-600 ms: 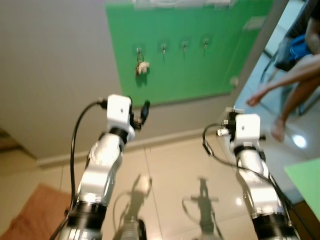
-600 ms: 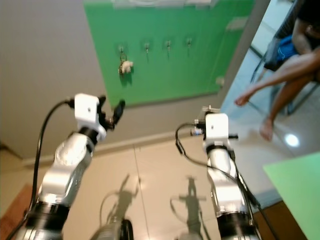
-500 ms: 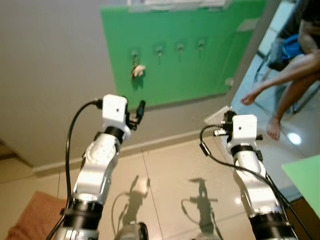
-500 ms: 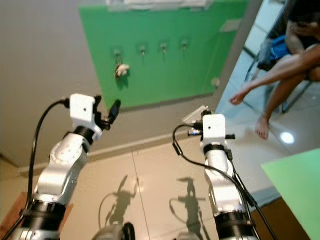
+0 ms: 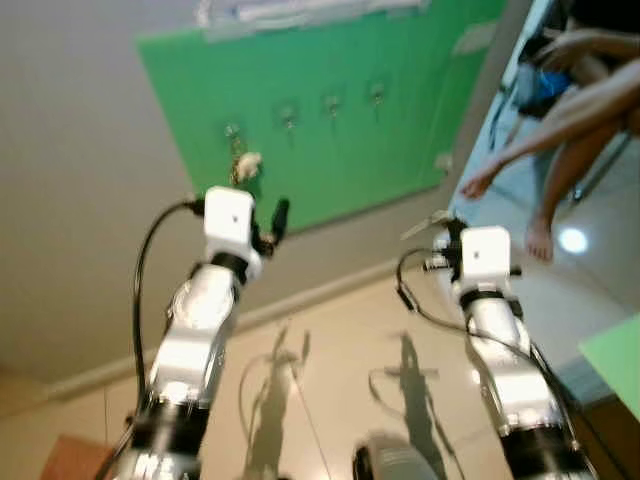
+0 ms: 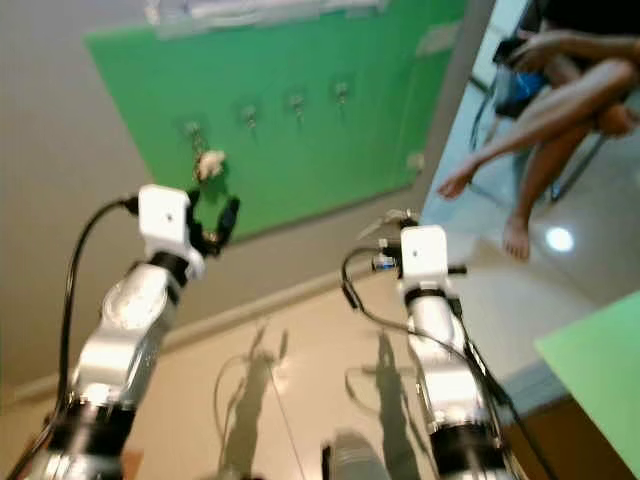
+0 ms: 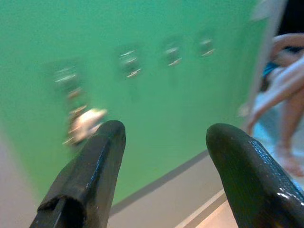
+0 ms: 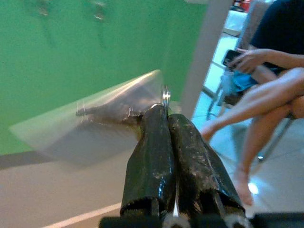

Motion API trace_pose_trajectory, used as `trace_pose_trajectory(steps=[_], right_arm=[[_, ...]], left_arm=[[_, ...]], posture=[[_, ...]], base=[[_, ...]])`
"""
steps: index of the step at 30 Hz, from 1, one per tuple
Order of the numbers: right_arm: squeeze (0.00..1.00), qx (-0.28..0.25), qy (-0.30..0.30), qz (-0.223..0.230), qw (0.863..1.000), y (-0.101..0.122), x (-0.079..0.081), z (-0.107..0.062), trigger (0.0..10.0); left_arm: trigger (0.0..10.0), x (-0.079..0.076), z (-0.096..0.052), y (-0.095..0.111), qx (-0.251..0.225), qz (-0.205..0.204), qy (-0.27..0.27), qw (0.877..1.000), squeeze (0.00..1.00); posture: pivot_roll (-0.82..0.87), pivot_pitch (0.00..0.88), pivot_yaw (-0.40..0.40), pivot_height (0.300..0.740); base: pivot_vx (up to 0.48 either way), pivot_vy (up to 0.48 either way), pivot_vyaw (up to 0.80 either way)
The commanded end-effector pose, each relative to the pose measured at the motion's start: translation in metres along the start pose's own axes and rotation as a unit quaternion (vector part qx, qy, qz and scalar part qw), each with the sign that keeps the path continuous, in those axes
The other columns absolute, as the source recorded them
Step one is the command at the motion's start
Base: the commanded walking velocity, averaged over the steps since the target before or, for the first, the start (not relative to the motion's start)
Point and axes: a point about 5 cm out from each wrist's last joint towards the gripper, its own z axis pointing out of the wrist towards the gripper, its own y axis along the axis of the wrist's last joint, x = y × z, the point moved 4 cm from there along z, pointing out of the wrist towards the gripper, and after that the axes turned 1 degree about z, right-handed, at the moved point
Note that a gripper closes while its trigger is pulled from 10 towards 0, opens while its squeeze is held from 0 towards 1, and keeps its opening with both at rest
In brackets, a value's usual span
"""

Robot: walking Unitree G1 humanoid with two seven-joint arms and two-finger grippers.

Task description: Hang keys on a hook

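Right wrist view is motion-smeared: the keys [image 8: 124, 113] blur into a grey streak jutting from the tips of the right gripper [image 8: 165, 110], whose fingers pinch their ring. Left gripper [image 7: 164, 137] hangs empty, fingers apart, facing the far green board [image 5: 330, 140], where another keyring [image 5: 245, 166] hangs on the leftmost hook [image 5: 232, 131].

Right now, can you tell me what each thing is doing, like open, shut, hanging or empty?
Left tool: open, holding nothing, pointed at the board.
Right tool: shut on a metal key ring with blurred keys swinging from it.
Green wall board: mounted on the wall, tilted in view.
Leftmost hook: taken, a small white keychain hangs from it.
Three other small hooks: look empty.
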Motion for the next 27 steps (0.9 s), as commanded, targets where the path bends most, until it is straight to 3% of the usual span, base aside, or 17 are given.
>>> trace_pose_trajectory(steps=[1, 8, 14, 27], right_arm=[[0.0, -0.008, 0.004, -0.002, 1.0, 0.005, 0.0022, 0.0023, 0.0], [0.0, -0.009, 0.009, -0.006, 1.0, 0.0052, 0.0043, 0.0008, 0.0], [0.0, -0.007, 0.009, -0.01, 1.0, 0.0039, 0.0028, 0.0005, 0.0], [0.0, -0.005, 0.005, -0.001, 1.0, 0.0027, 0.005, -0.0015, 0.0]], left_arm=[[10.0, 0.0033, -0.0019, -0.0016, 0.004, 0.01, 0.002, 1.0, 0.0], [10.0, 0.0014, -0.0031, -0.0029, 0.004, 0.011, 0.0, 1.0, 0.0], [10.0, -0.0007, -0.0039, -0.0028, 0.002, 0.009, -0.005, 1.0, 0.0], [10.0, -0.0019, -0.0058, -0.0021, 0.002, 0.015, -0.013, 1.0, 0.0]], posture=[[-0.14, 0.124, 0.027, 0.74], [-0.14, 0.124, 0.022, 0.74], [-0.14, 0.125, 0.023, 0.74], [-0.14, 0.14, 0.028, 0.74]], base=[[0.472, 0.0, 0.0], [0.474, 0.0, 0.68], [0.0, 0.0, 0.8], [0.0, -0.446, 0.11]])
